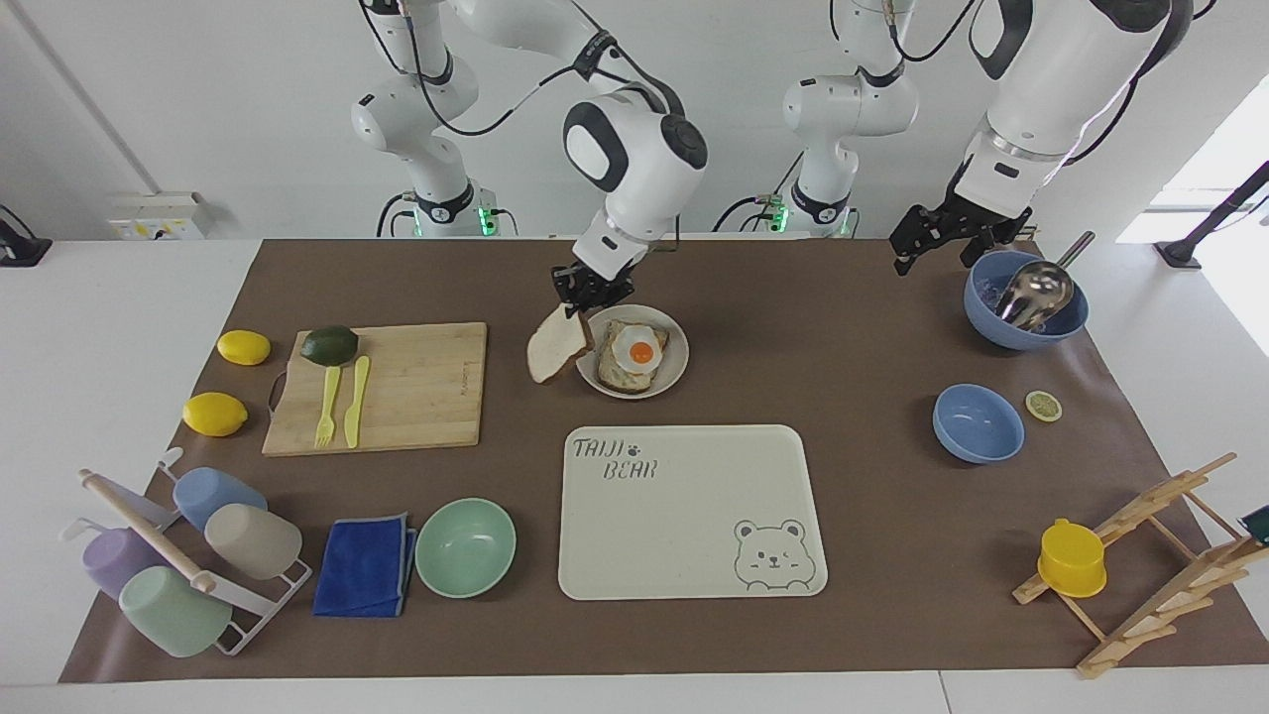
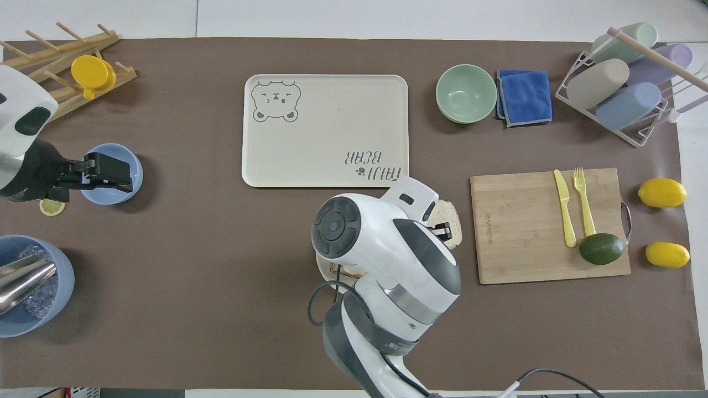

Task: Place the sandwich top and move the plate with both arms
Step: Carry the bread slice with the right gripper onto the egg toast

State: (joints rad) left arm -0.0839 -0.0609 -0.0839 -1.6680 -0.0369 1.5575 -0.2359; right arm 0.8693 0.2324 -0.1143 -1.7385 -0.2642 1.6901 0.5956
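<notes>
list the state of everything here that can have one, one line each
right gripper: shut on the bread, raised by the plate's edge
plain light brown bread slice: lifted, hanging tilted
left gripper: open, empty, waiting
small round beige-grey plate: on the table, holding egg-topped toast
rectangular wooden cutting board: holds a yellow fork, knife and an avocado
cream bear tray: bare
mint-green bowl: upright, empty

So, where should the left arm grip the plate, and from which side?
Take the plate by its rim toward the left arm's end, from above. It is shallow and the egg toast fills its middle, so only the rim is bare. The right tool, shut on the bread, is over the rim toward the right arm's end.
</notes>
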